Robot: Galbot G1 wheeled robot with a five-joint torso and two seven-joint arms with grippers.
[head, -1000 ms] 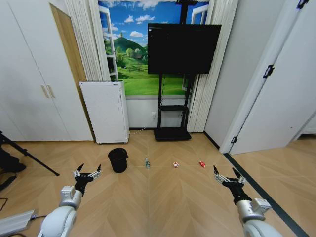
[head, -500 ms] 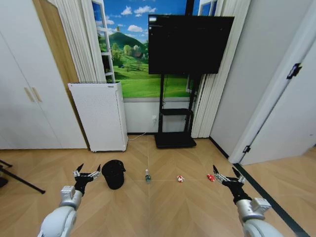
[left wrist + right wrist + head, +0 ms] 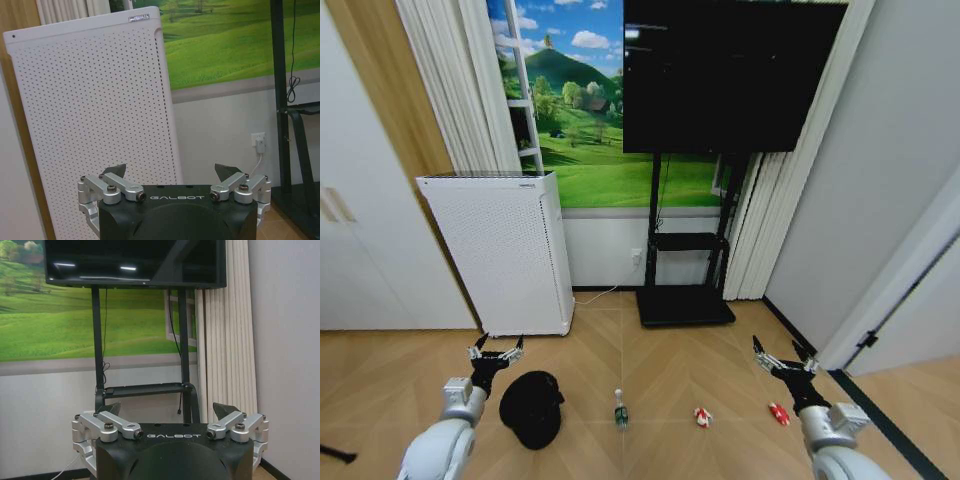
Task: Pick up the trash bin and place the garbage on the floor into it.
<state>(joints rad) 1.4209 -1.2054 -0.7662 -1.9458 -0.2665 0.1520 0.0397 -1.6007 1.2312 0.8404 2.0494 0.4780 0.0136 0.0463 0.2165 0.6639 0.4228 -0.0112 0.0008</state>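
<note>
The small black trash bin (image 3: pixel 532 408) stands on the wooden floor low in the head view, just right of my left gripper (image 3: pixel 496 351), which is open and held above the floor. The garbage lies in a row to the bin's right: a small clear bottle with a green label (image 3: pixel 620 411), a red-and-white wrapper (image 3: pixel 702 417) and another red-and-white wrapper (image 3: pixel 779 413). My right gripper (image 3: pixel 782 356) is open, above and slightly behind that last wrapper. Both wrist views show open, empty fingers (image 3: pixel 116 173) (image 3: pixel 111 411).
A tall white perforated appliance (image 3: pixel 502 252) stands against the wall behind the bin. A black TV stand (image 3: pixel 686 300) with a large screen (image 3: pixel 728 75) is at centre back. White curtains (image 3: pixel 772 225) and a white door (image 3: pixel 910 290) are at the right.
The whole picture has shifted: the appliance, TV and floor items look larger, and all but the TV lower, so the camera has come closer. Both grippers keep the same open pose.
</note>
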